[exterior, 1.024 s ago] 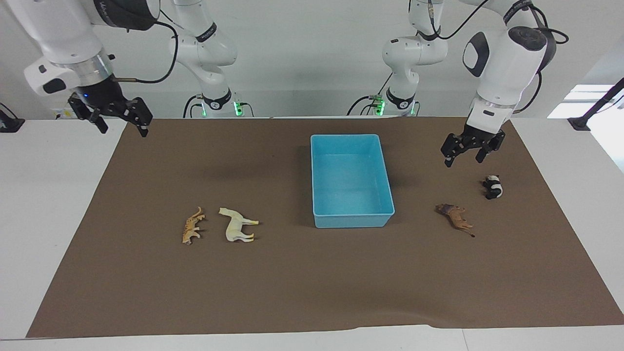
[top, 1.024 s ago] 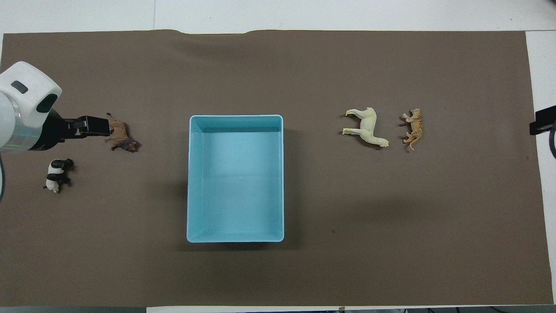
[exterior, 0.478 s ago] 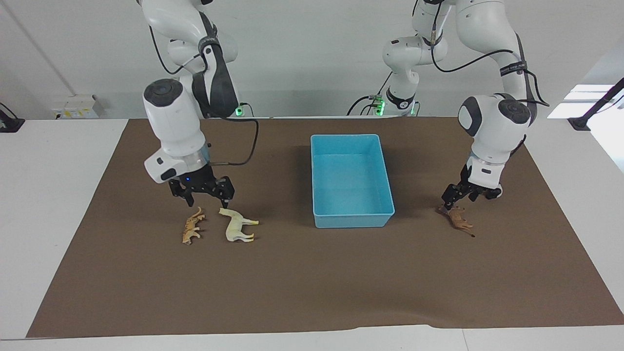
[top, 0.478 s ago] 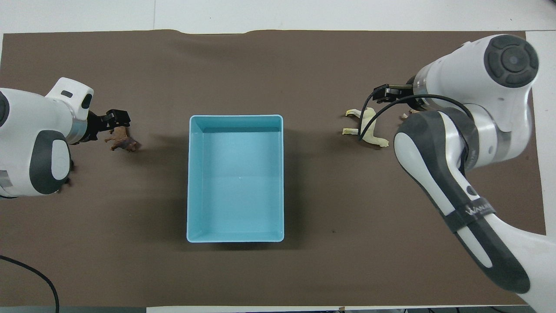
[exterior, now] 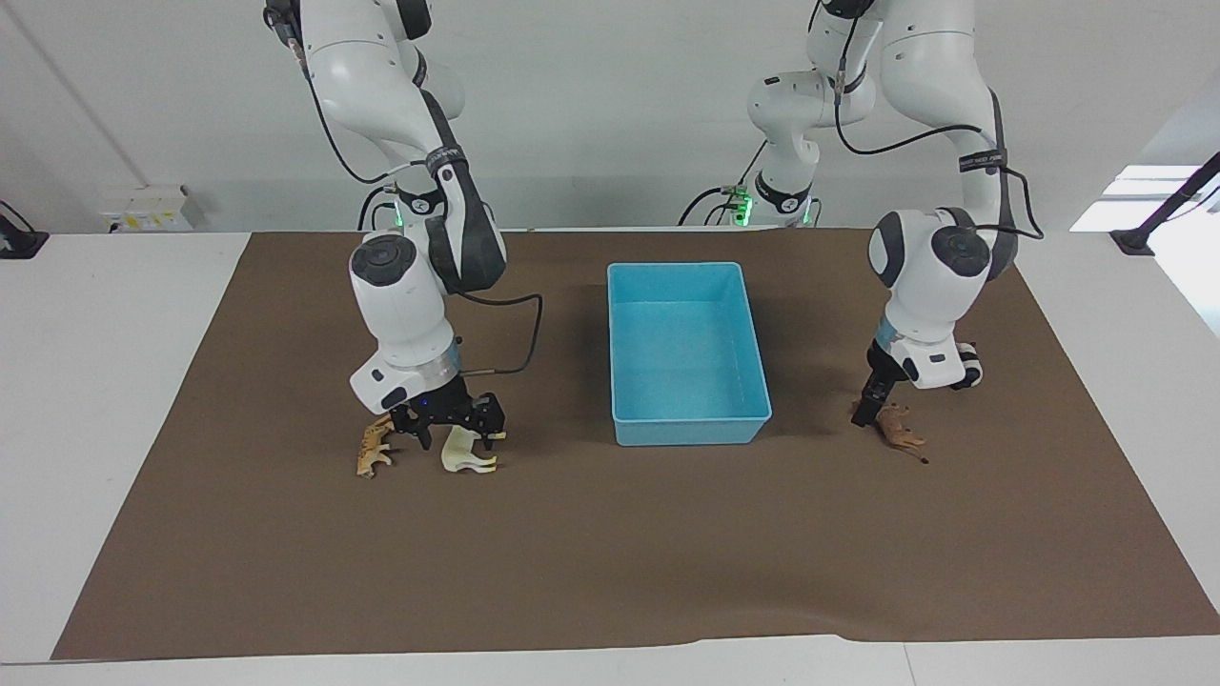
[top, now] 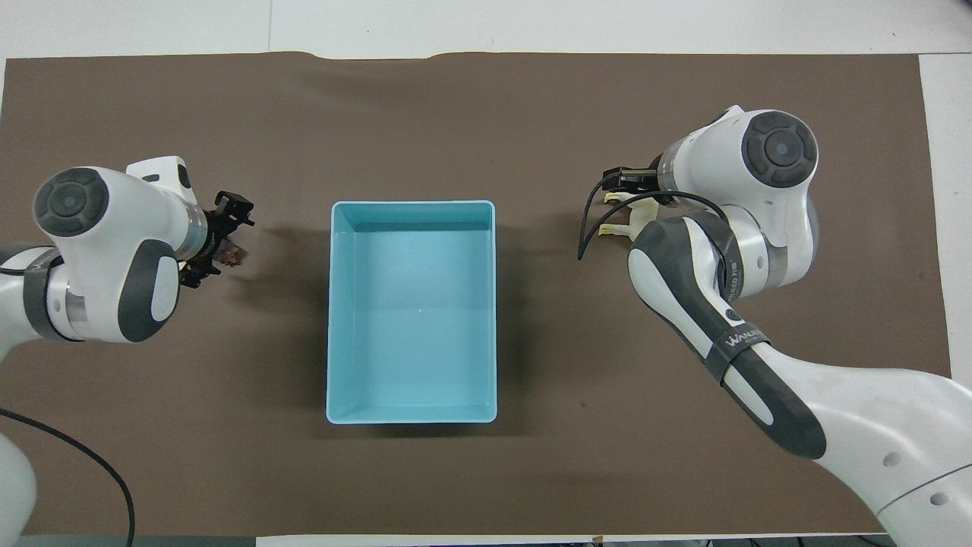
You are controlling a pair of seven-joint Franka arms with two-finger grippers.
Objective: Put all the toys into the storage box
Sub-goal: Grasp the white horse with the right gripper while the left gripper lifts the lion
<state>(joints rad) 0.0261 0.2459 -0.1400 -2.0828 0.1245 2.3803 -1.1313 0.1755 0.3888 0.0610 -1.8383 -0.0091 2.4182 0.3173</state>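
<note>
Right tool (exterior: 456, 434): low at the left centre of the facing view, fingers spread above the cream-white horse (exterior: 464, 452), not closed on it.
Left tool (exterior: 877, 405): low at the right centre of that view, down at the brown lion (exterior: 899, 431); it is fully open.
Orange spotted cat (exterior: 374, 452): lying just beside the horse, toward the frame's left.
Panda (exterior: 968, 357): mostly hidden by the left arm's wrist.
Storage box (exterior: 689, 433): frame centre on the counter (exterior: 591, 562), no toy in it.
</note>
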